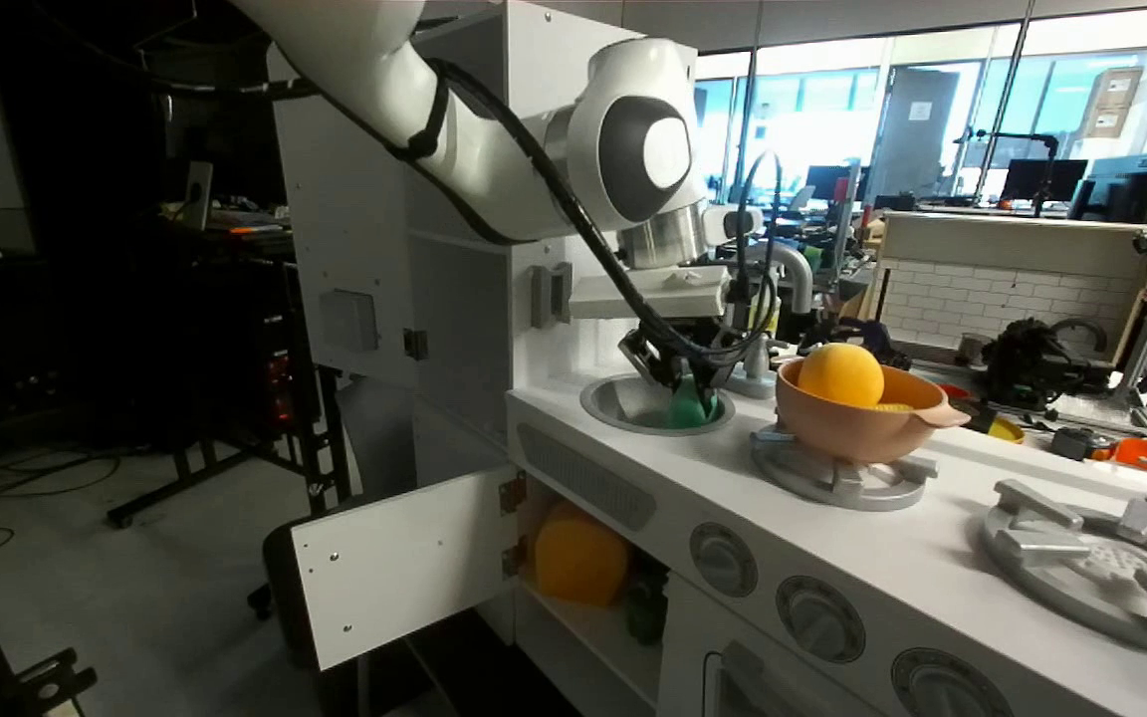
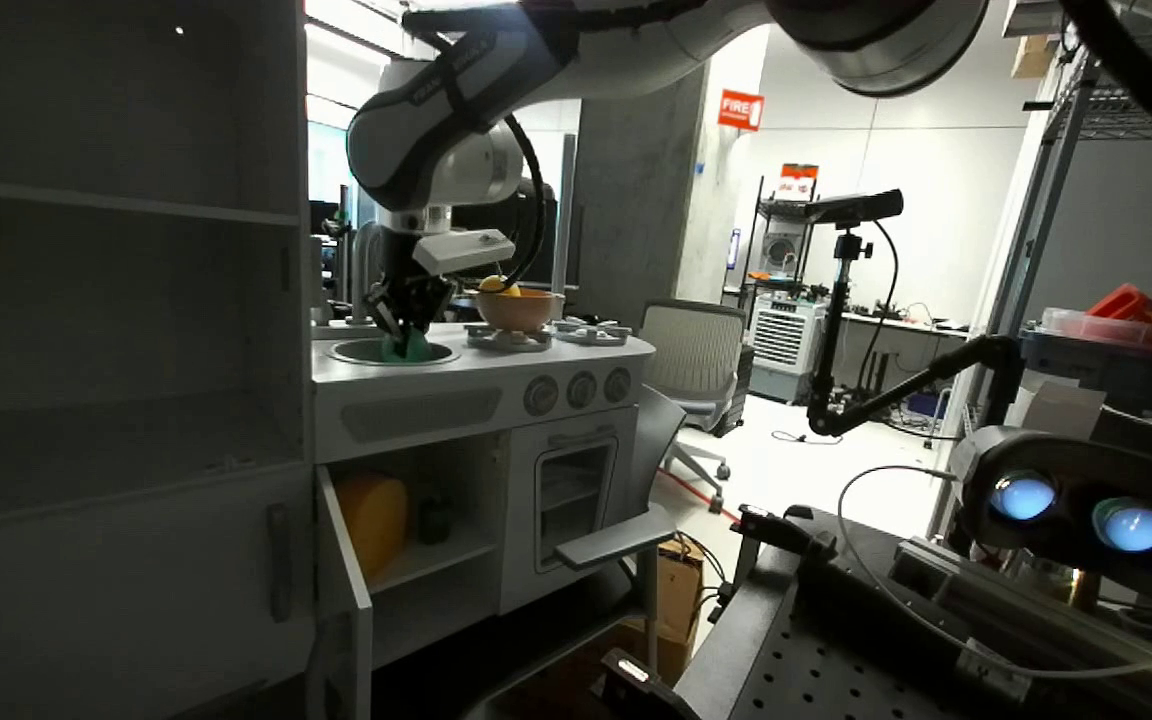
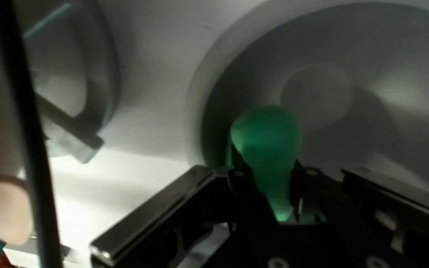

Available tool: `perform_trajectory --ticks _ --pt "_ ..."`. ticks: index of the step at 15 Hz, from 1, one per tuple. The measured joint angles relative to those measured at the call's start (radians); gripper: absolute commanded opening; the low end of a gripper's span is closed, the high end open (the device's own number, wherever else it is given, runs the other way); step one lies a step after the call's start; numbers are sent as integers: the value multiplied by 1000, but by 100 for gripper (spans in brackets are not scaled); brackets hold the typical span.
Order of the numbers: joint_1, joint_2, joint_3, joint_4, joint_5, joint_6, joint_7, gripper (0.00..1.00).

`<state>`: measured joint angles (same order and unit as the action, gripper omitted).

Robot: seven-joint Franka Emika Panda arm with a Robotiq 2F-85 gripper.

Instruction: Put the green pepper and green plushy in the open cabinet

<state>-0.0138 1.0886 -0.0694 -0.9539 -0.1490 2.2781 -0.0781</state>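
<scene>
A black two-fingered gripper (image 3: 268, 165) is grasping a rounded, soft-looking teal-green plushy (image 3: 266, 126) inside a round grey sink (image 3: 333, 44).

The fingers are pinching the plushy from both sides near the sink's wall, while a dark-green, rounded toy pepper (image 1: 646, 605) is apparently resting in the low white open cabinet (image 2: 481, 480) below, in shadow beside a large orange rounded object (image 1: 578, 555); only the plushy would then be awaiting its place. Good handling is probably calling for a firm hold on the soft body and a straight lift clear of the rim, avoiding the peach-coloured round bowl (image 1: 852, 423) nearby. A wide path is seeming safest: out past the front of the white worktop (image 1: 703, 458), down, and in around the plain white square door (image 1: 404, 568), without nudging the pepper.
</scene>
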Motion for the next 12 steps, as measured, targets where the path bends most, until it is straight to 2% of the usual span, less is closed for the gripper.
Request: perform_trajectory --ticks 4,12 --pt "-56 -141 29 -144 22 9 -96 6" --pt "-154 -463 79 -527 71 38 -317 6"
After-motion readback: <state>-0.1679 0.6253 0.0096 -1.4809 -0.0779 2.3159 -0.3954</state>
